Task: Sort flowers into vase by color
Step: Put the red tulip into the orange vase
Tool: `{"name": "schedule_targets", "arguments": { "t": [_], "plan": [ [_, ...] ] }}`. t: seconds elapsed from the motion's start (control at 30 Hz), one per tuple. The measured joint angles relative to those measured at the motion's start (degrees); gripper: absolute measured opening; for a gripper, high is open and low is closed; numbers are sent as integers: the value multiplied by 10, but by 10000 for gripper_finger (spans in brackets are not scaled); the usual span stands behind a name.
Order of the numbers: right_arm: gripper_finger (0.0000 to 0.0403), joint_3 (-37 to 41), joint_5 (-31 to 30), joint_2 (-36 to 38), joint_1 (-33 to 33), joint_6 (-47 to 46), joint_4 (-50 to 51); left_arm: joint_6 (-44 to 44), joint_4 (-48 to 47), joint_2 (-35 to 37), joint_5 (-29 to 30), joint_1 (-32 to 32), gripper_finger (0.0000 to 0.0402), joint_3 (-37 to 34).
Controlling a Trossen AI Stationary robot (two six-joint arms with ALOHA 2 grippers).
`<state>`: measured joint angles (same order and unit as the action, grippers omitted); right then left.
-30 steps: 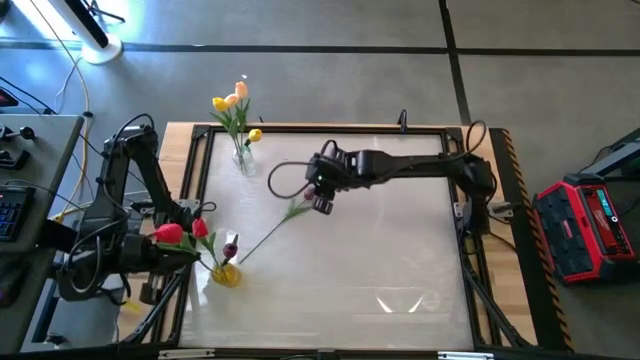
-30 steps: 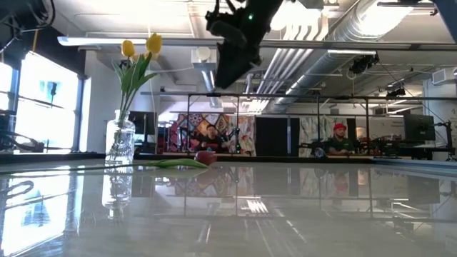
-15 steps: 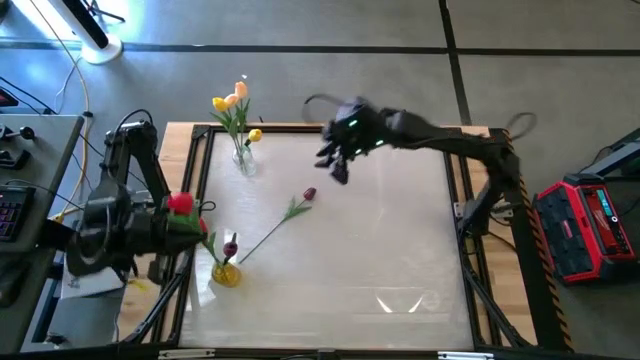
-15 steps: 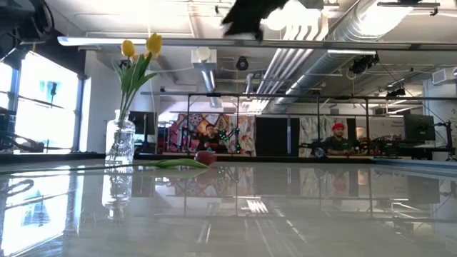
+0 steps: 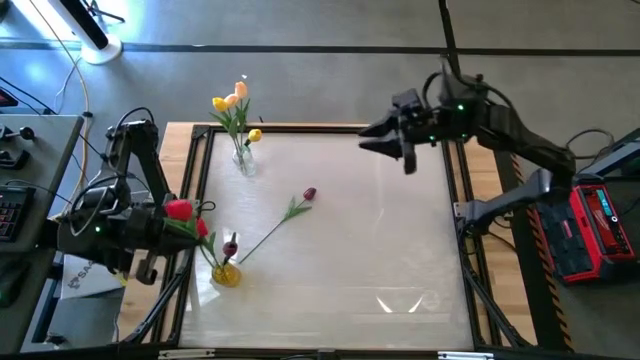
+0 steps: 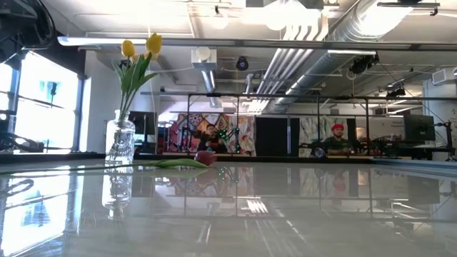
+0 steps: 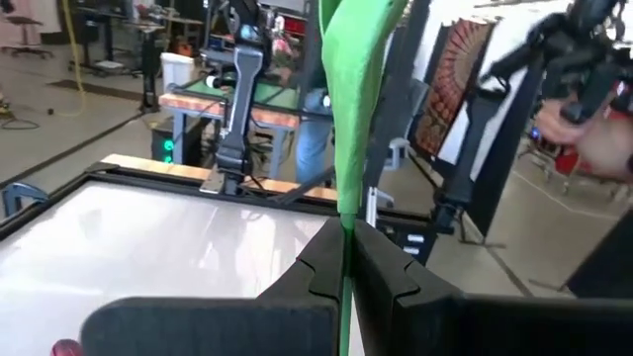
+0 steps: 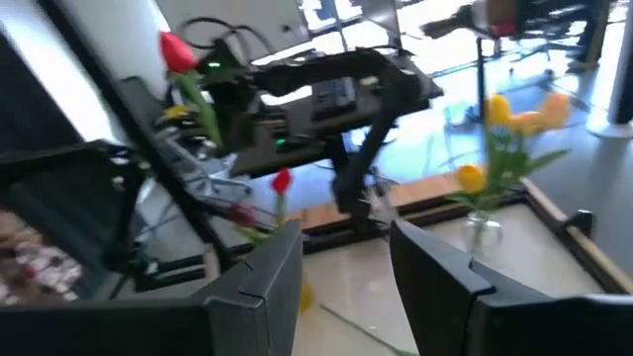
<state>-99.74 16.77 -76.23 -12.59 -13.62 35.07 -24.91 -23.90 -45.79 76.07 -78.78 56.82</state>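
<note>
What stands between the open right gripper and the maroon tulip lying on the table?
Nothing visible. In the high view the right gripper hangs open near the table's far edge, and only bare tabletop lies between it and the maroon tulip. The left gripper, shut on a red tulip, is off to the side.

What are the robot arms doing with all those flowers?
They are sorting tulips by color. The left gripper, at the table's left edge, is shut on a red tulip by its green stem. The right gripper hangs open and empty over the table's far right side. A dark red tulip lies on the table. Yellow and peach tulips stand in a clear vase; another vase near the left arm holds a dark one.
</note>
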Motion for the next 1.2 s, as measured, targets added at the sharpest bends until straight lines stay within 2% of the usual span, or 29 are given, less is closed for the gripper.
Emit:
{"name": "schedule_targets", "arguments": {
  "t": [0.13,0.23,0.3,0.37,0.47,0.57,0.77,0.9,1.2],
  "plan": [
    [144,0,0,4,33,-26,1,0,-42,-6,-23,0,0,0],
    [144,1,-37,1,54,-100,2,-32,-107,-12,-23,0,0,-5],
    [144,1,-95,0,81,-131,11,-81,-148,-12,-24,0,0,-18],
    [144,2,-180,0,125,-144,11,-121,-156,-6,-35,-3,0,-34],
    [144,3,-284,0,180,-148,10,-138,-154,2,-51,-14,0,-56],
    [144,3,-346,0,215,-166,6,-135,-145,2,-35,-26,0,-72],
    [144,3,-419,-3,273,-209,23,-134,-89,-3,-26,-41,0,-112],
    [144,3,-469,-3,297,-210,23,-97,-37,-8,-10,-47,0,-129],
    [144,3,-488,-3,295,-205,21,-59,-32,-13,9,-49,0,-130]
  ]
}}
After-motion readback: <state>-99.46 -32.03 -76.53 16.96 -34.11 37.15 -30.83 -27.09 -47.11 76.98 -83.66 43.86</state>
